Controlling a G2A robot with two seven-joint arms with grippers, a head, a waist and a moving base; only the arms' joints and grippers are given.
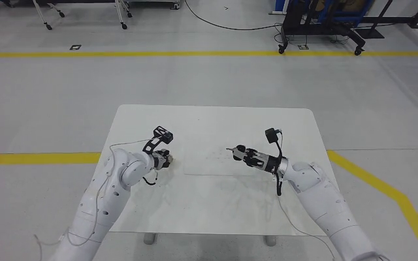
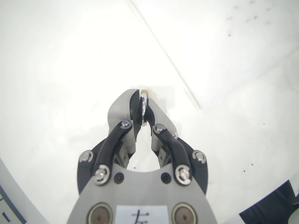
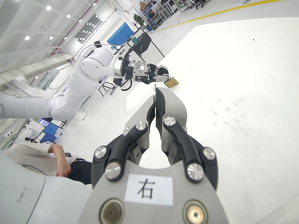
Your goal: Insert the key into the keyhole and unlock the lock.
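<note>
A small brass padlock [image 3: 171, 82] rests on the white table [image 1: 215, 202] at its left side. My left gripper [image 2: 142, 99] is shut on the lock's silver shackle [image 2: 143, 111], with the brass body [image 2: 144, 92] just past the fingertips. The left gripper [image 1: 164, 158] sits low at the table's left in the top view. My right gripper [image 3: 156, 94] is shut on the thin key [image 3: 155, 89], whose blade sticks out toward the padlock across a gap. In the top view the right gripper [image 1: 236, 151] holds the key [image 1: 230, 150] near the table's middle, pointing left.
A thin clear sheet's edge [image 2: 163, 52] runs across the table between the two arms. Beyond the table are yellow floor lines [image 1: 196, 53] and wheeled stands [image 1: 320, 26].
</note>
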